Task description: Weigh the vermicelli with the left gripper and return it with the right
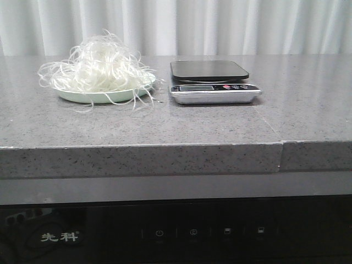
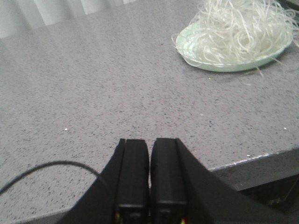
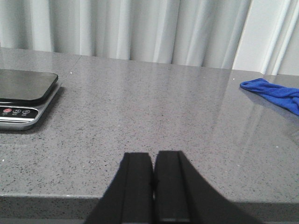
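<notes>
The vermicelli (image 1: 102, 69) is a fluffy heap of thin white curly strands on a pale green plate (image 1: 82, 97) at the left of the grey counter. It also shows in the left wrist view (image 2: 238, 32) on the plate (image 2: 184, 44). A digital kitchen scale (image 1: 212, 81) with a dark platform stands to the right of the plate, and shows in the right wrist view (image 3: 23, 95). My left gripper (image 2: 150, 141) is shut and empty near the counter's front edge, well short of the plate. My right gripper (image 3: 153, 154) is shut and empty at the front edge, right of the scale. Neither gripper shows in the front view.
A blue cloth (image 3: 275, 93) lies on the counter far to the right. White curtains (image 1: 176, 25) hang behind the counter. The counter's front edge (image 1: 137, 146) drops to a dark appliance panel. A thin black cable (image 2: 46, 168) curves beside the left gripper.
</notes>
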Motion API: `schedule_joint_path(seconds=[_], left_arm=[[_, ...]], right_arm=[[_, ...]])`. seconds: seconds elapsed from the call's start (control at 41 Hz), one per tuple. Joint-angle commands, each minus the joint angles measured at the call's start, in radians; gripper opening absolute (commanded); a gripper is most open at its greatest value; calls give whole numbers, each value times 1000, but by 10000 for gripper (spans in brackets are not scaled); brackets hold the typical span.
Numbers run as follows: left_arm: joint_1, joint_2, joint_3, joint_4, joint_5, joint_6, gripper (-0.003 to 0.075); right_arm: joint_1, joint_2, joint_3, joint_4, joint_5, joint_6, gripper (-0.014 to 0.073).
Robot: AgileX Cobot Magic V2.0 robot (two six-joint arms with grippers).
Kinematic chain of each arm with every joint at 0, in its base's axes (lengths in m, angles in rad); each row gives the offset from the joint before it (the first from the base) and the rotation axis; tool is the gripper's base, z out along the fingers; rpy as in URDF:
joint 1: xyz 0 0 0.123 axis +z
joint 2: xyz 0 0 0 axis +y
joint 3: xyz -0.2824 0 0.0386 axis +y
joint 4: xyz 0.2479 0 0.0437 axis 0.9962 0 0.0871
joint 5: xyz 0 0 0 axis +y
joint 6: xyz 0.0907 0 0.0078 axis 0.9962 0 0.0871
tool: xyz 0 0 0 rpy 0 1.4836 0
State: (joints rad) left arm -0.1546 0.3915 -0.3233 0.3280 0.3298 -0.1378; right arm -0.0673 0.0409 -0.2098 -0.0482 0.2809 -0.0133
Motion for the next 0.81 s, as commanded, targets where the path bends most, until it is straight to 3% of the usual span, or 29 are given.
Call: schedule_joint_path(seconds=[0.0, 0.146, 0.317, 0.537, 0.781], left_arm=[[51, -39, 18, -70, -99, -10, 138], [168, -144, 146, -117, -291, -10, 138], [216, -249, 307, -119, -476, -10, 138], [214, -425, 333, -120, -263, -10, 138], [204, -417, 333, -121, -238, -10, 138]], right_arm=[[-7, 10, -25, -18, -81, -1, 151], [-7, 10, -25, -18, -81, -1, 151], [-7, 10, -25, -18, -81, -1, 151], [-7, 10, -25, -18, -81, -1, 151], [-7, 10, -25, -18, -78, -1, 151]])
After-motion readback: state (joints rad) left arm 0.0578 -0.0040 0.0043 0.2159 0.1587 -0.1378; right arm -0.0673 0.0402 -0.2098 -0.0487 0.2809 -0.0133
